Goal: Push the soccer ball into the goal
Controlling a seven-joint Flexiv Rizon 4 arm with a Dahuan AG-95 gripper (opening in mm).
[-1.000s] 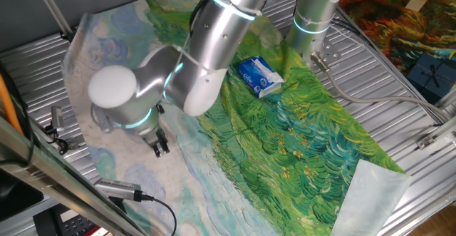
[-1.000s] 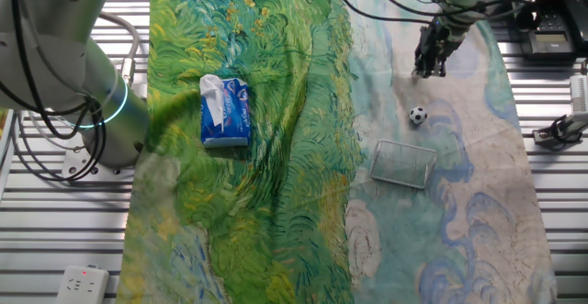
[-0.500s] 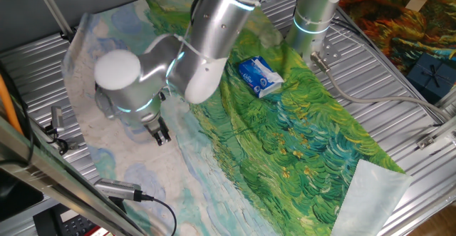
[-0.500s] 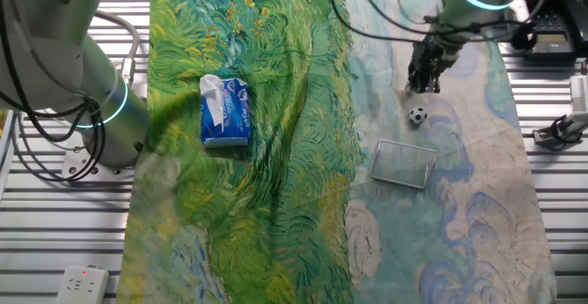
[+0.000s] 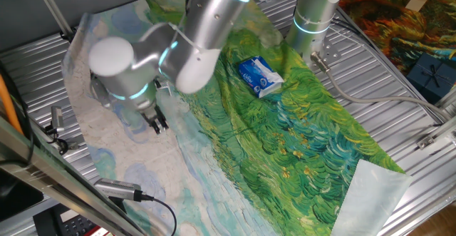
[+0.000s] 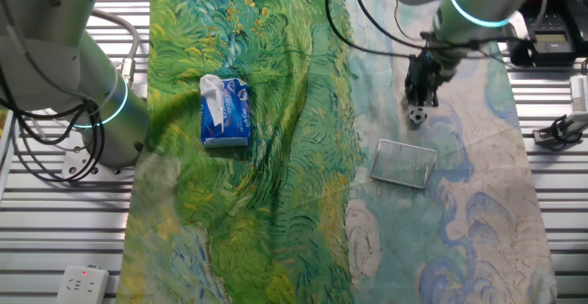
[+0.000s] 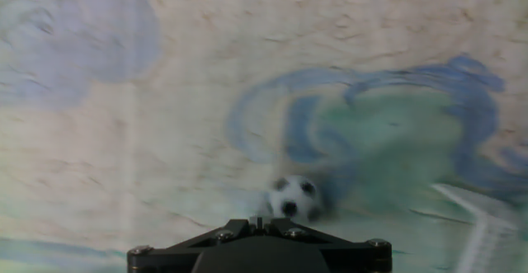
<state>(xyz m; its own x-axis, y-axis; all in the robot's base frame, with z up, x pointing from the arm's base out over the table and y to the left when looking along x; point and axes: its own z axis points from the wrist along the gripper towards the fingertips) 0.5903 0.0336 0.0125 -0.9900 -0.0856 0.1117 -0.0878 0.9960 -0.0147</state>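
Since half a second ago I have brought my gripper [image 6: 420, 97] level toward the soccer ball [image 6: 418, 116]. Before, there was a clear strip of cloth between my fingertips and the ball; now, in the other fixed view, my fingers sit right at the ball's far edge, touching it or all but touching. The ball itself lies about where it was, or only slightly nearer the goal [image 6: 403, 163]. In the first fixed view my arm's big joint has swung toward the left and my gripper [image 5: 157, 122] hangs low over the pale part of the painted cloth [image 5: 299, 150]; the ball is hidden from that side.

My fingers look drawn close together, with nothing between them, though I cannot tell for certain whether they are fully closed.

In the hand view the soccer ball [image 7: 292, 199] sits just ahead of my hand's dark housing, near the bottom middle, on a blue-green swirl. The pale corner of the goal [image 7: 483, 219] shows at the lower right, a little apart from the ball.

The blue packet [image 6: 225, 111] lies well apart on the green half.
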